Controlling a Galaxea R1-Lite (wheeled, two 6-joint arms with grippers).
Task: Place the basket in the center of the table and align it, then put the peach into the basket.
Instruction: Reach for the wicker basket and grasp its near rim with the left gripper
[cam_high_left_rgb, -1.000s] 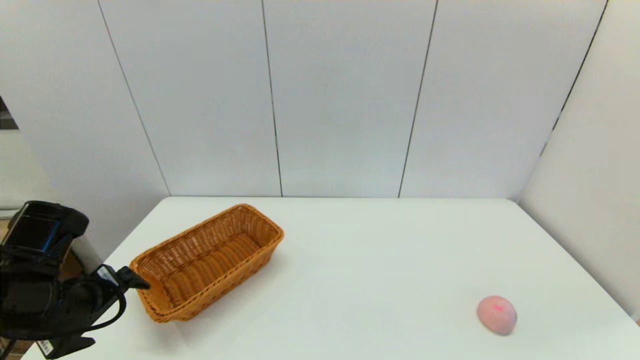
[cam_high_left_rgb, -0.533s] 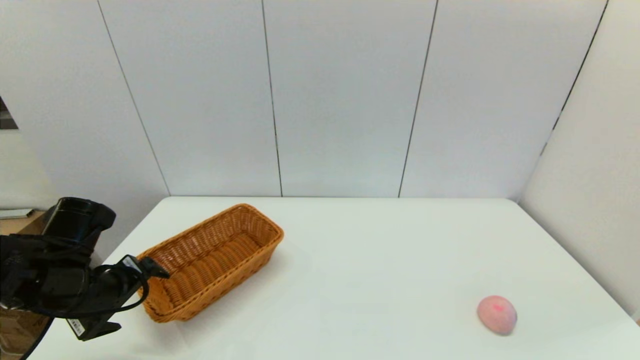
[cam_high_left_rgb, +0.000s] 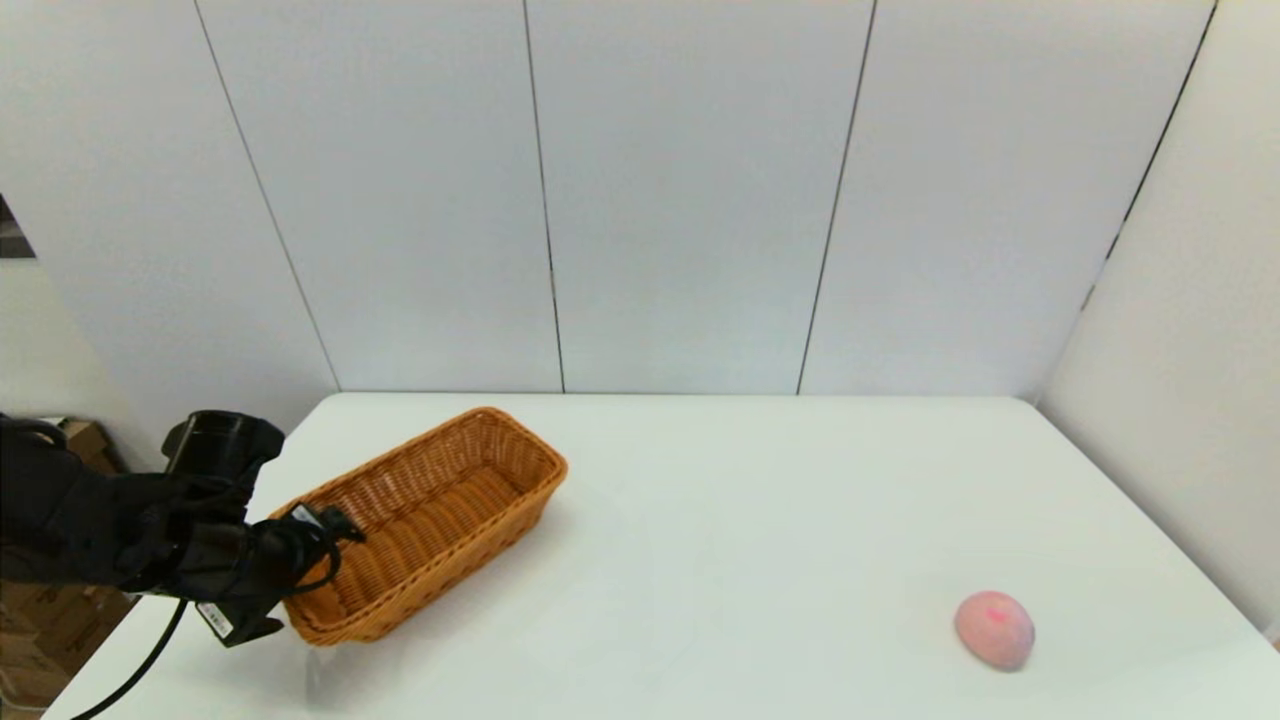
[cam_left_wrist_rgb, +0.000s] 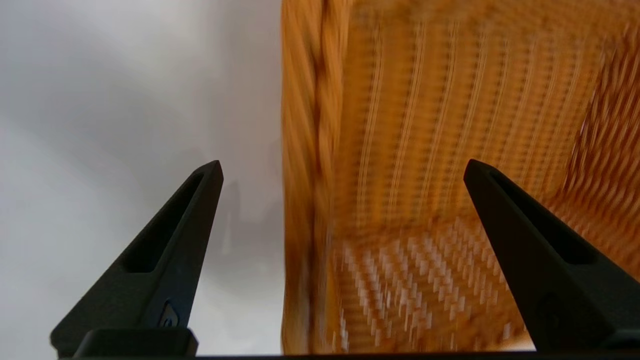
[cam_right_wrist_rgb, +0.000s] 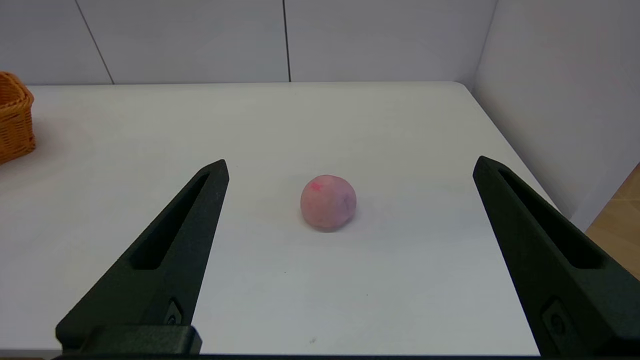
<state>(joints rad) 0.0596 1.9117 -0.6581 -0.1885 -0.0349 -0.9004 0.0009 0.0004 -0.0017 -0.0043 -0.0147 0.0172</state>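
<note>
Two grippers show. The left gripper (cam_left_wrist_rgb: 342, 170) stands spread wide astride the basket's (cam_high_left_rgb: 420, 520) near end wall (one finger apparently inside, one outside, though the wrist view blurs). That basket sits angled at the worktop's (cam_high_left_rgb: 750, 520) left side. The right gripper (cam_right_wrist_rgb: 350, 167), also wide open, faces the peach (cam_high_left_rgb: 993, 628), well apart on the right.

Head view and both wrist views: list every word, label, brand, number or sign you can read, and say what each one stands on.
No text can be read in any view.
White tag on the left gripper, by the basket: has print, too small to read.
Small mark on the left gripper's finger: a moulded shape, no letters legible.
The peach, table and wall panels: no writing.
</note>
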